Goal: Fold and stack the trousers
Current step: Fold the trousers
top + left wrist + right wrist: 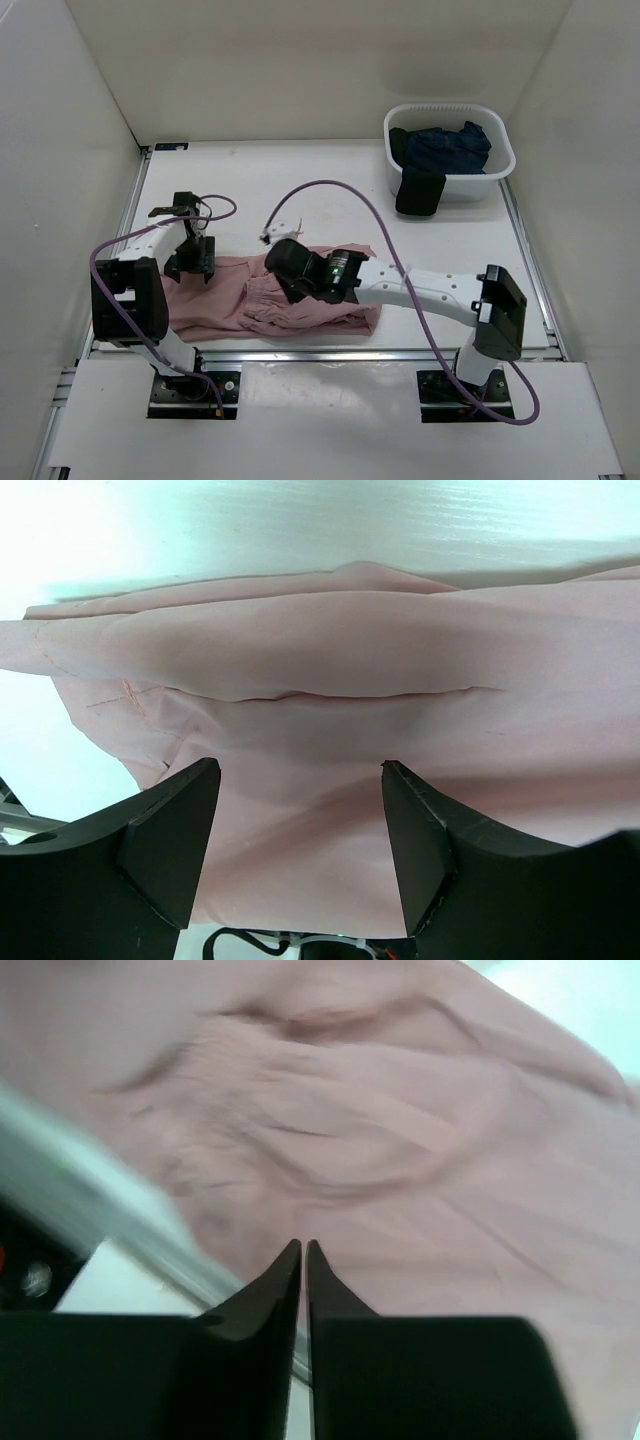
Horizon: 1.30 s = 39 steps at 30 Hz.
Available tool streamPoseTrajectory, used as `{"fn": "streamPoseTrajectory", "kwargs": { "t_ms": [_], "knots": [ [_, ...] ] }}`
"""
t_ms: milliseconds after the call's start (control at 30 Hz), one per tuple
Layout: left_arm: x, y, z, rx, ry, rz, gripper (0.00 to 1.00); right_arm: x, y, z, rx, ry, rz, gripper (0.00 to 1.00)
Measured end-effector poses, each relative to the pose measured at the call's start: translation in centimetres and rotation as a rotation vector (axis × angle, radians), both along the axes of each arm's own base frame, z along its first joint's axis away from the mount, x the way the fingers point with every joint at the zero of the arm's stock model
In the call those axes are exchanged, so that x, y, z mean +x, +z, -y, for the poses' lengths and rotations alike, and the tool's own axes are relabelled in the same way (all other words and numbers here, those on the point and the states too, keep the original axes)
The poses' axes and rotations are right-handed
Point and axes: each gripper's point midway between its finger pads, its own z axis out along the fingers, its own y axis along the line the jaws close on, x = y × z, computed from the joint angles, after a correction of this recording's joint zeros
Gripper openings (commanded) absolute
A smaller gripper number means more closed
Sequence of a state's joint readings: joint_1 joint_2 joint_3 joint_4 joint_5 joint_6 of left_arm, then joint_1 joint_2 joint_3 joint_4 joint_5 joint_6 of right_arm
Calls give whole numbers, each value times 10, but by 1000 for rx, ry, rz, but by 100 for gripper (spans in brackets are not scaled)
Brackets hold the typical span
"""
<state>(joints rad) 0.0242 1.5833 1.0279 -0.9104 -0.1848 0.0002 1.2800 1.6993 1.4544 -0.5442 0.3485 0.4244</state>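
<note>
The dusty-pink trousers (230, 300) lie bunched in a long band near the table's front edge. My left gripper (192, 258) hovers over their left end. In the left wrist view it (300, 770) stands open, with smooth pink cloth (330, 660) below and nothing between its fingers. My right gripper (285, 280) hangs over the middle of the band, above the gathered, wrinkled part. The right wrist view shows that gripper (303, 1245) shut to a thin slit with no fabric in it, and the trousers (400, 1130) blurred beneath.
A white basket (500, 170) stands at the back right, holding a dark navy garment (450, 145); a black garment (420, 190) hangs over its front wall. A metal rail (350, 353) runs along the front edge, just beside the trousers. White walls enclose the table.
</note>
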Motion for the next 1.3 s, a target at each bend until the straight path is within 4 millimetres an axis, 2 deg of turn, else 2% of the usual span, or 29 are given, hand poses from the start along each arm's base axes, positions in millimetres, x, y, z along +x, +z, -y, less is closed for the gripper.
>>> {"fn": "streamPoseTrajectory", "kwargs": {
  "t_ms": [67, 133, 200, 267, 400, 500, 567, 633, 733, 800, 833, 933, 1033, 1133, 1233, 1300],
  "knots": [
    [-1, 0, 0, 0, 0, -4, 77, 17, -11, 28, -18, -154, -16, 1],
    [-1, 3, 0, 1, 0, -8, 77, 28, -28, 64, -76, -305, -22, 0],
    [3, 10, 0, 2, 0, 1, 77, 30, -40, 95, -110, -417, -20, 0],
    [14, 26, -1, 3, 0, 40, 79, 25, -48, 118, -124, -474, -25, 0],
    [50, 76, -2, 8, 1, 194, 80, 21, -60, 137, -122, -537, -55, 0],
    [66, 112, 3, -3, -12, 283, 80, 21, -76, 141, -141, -578, -81, 0],
    [71, 130, 20, -50, -52, 315, 80, 20, -92, 146, -144, -597, -104, 0],
    [68, 138, 55, -141, -141, 319, 80, 16, -112, 155, -163, -615, -137, 0],
    [43, 131, 123, -300, -320, 252, 80, 13, -134, 163, -169, -634, -176, 0],
    [11, 110, 161, -401, -426, 156, 80, 13, -141, 165, -154, -639, -187, 0],
    [-3, 98, 171, -428, -456, 104, 80, 13, -142, 165, -141, -639, -191, 0],
    [-45, 59, 183, -455, -501, -59, 80, 12, -136, 165, -102, -635, -195, 2],
    [-64, 35, 186, -424, -542, -125, 79, 12, -119, 164, -56, -629, -184, 7],
    [-62, 25, 188, -371, -581, -109, 79, 11, -94, 166, 0, -640, -158, 8],
    [-56, 20, 187, -336, -594, -78, 79, 14, -68, 170, 81, -684, -135, 1],
    [-52, 17, 186, -317, -598, -62, 79, 19, -66, 176, 102, -738, -142, 0]
  ]
}}
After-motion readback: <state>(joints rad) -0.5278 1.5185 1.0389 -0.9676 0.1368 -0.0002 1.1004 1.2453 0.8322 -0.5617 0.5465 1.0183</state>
